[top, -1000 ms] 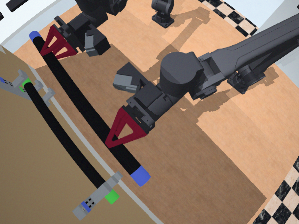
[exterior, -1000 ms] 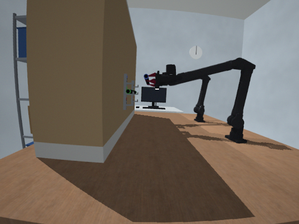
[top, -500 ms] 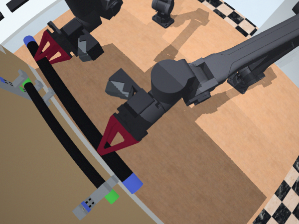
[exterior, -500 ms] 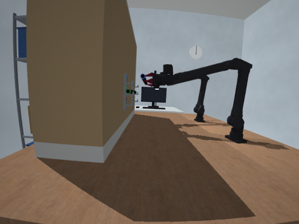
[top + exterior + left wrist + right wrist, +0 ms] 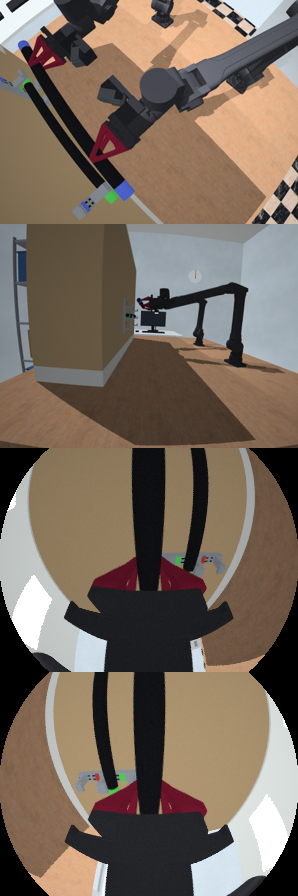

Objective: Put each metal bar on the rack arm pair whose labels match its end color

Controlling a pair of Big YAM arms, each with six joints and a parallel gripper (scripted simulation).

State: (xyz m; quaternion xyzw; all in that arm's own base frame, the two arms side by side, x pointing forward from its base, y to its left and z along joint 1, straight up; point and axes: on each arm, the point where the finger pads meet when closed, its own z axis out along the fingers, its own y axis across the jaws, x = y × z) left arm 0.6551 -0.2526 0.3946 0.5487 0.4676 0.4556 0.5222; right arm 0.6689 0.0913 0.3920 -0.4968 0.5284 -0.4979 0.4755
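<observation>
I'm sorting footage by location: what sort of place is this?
Possibly a robot workroom or office: a computer monitor on a white desk, a wall clock, and a shelf unit.

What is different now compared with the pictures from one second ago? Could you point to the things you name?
The blue-ended bar (image 5: 62, 100) (image 5: 139, 300) (image 5: 149, 508) (image 5: 149, 732) moved closer to the wall (image 5: 37, 149) (image 5: 114, 298) (image 5: 90, 508) (image 5: 215, 732), and slightly up. The left claw (image 5: 94, 159) (image 5: 141, 303) (image 5: 148, 560) and right claw (image 5: 32, 65) (image 5: 149, 784) moved with it. Nothing was newly gripped or released. The green-ended bar (image 5: 52, 123) (image 5: 127, 315) (image 5: 200, 488) (image 5: 101, 717) stayed on the rack.
</observation>
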